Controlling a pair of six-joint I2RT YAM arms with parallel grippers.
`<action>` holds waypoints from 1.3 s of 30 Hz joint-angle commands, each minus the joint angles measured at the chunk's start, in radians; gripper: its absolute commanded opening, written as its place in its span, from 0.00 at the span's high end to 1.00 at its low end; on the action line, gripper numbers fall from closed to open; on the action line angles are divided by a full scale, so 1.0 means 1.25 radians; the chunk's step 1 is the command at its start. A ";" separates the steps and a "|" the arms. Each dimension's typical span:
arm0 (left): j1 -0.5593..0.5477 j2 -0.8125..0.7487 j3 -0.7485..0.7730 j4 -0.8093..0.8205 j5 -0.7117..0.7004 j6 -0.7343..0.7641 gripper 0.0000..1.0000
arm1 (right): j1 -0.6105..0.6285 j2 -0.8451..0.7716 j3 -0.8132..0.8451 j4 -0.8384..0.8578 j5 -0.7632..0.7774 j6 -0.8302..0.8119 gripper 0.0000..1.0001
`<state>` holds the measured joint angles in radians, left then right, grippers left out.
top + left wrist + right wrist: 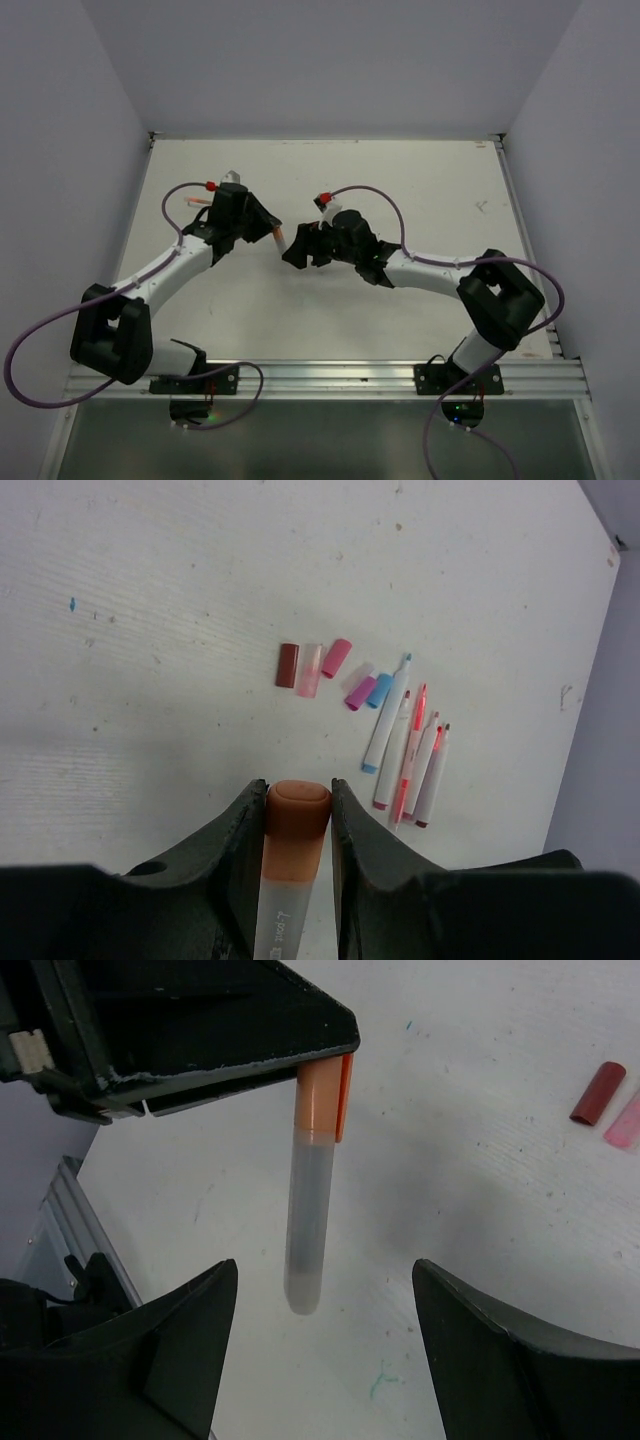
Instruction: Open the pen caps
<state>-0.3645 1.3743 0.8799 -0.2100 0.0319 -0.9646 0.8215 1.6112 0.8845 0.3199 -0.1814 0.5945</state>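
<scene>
While clamped on the orange marker [297, 830] near its orange end, hovers over the white surface [150, 630]: left hand [298, 792], fingers pressed against both sides of the marker, nothing else in the grip. Seen from the right wrist: pale frosted length of that marker sticking out of the left hand, orange clip along the orange section, rounded end free in the air. Flanked by the right hand [325, 1275], fingers spread wide to either side of the frosted end, touching nothing. From above: both hands tip to tip near the middle of the surface, marker between them.

Lying beyond the left hand: loose caps [335, 675], off their pens. Dark red cap [287, 665] at the left, pale pink cap [310, 670] just beside it, brighter pink cap [336, 658] next, tilted. Further right, purple cap [358, 693] and blue cap [379, 690] side by side, touching. Just right of these: cluster of thin pale pens [405, 745], uncapped, roughly parallel. Blue tip on the leftmost, pink and red tips on the rest. Cannot tell whether the marker's orange section is its cap.
</scene>
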 commanded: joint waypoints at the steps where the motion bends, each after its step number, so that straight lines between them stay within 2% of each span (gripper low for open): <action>1: -0.010 -0.039 -0.004 0.056 -0.022 -0.037 1.00 | 0.007 0.036 0.056 0.058 0.027 -0.004 0.26; 3: -0.015 -0.046 -0.007 0.064 -0.021 -0.040 1.00 | 0.009 0.052 0.064 0.063 0.027 -0.007 0.28; 6: -0.023 -0.053 -0.009 0.071 -0.022 -0.040 1.00 | 0.009 0.070 0.078 0.067 0.022 -0.013 0.36; 10: -0.027 -0.062 -0.018 0.094 -0.014 -0.032 1.00 | 0.009 0.074 0.089 0.068 0.009 -0.029 0.54; 11: -0.026 -0.065 -0.023 0.100 -0.012 -0.029 1.00 | 0.009 0.073 0.090 0.068 0.005 -0.030 0.63; 14: -0.027 -0.071 -0.026 0.120 -0.001 -0.015 1.00 | 0.009 0.072 0.089 0.072 -0.011 -0.034 0.74; 18: -0.026 -0.081 -0.036 0.146 0.022 0.000 1.00 | 0.009 0.062 0.080 0.074 -0.030 -0.033 0.98; 19: -0.026 -0.088 -0.042 0.153 0.027 0.007 1.00 | 0.009 0.059 0.075 0.072 -0.029 -0.031 1.00; 21: -0.026 -0.094 -0.044 0.181 0.044 0.031 1.00 | 0.008 0.045 0.068 0.067 -0.032 -0.039 1.00; 22: -0.026 -0.102 -0.042 0.186 0.051 0.040 0.96 | 0.009 0.039 0.064 0.064 -0.032 -0.044 1.00; 23: -0.026 -0.108 -0.044 0.192 0.060 0.050 0.91 | 0.007 0.033 0.062 0.060 -0.033 -0.047 1.00; 24: -0.025 -0.113 -0.044 0.200 0.065 0.078 0.80 | 0.005 0.018 0.056 0.058 -0.040 -0.049 1.00; 26: -0.024 -0.129 -0.036 0.211 0.080 0.106 0.70 | -0.002 0.001 0.051 0.050 -0.055 -0.053 1.00; 29: -0.009 -0.157 -0.038 0.244 0.134 0.159 0.48 | -0.023 -0.035 0.039 0.040 -0.095 -0.055 1.00; 32: 0.024 -0.179 -0.045 0.300 0.240 0.200 0.37 | -0.053 -0.075 0.028 0.037 -0.144 -0.049 1.00; 39: 0.080 -0.177 -0.045 0.426 0.501 0.249 0.34 | -0.110 -0.143 0.009 0.069 -0.299 -0.025 1.00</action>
<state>-0.2752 1.1545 0.8204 0.1932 0.4427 -0.7109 0.7010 1.4849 0.9077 0.3569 -0.4129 0.5514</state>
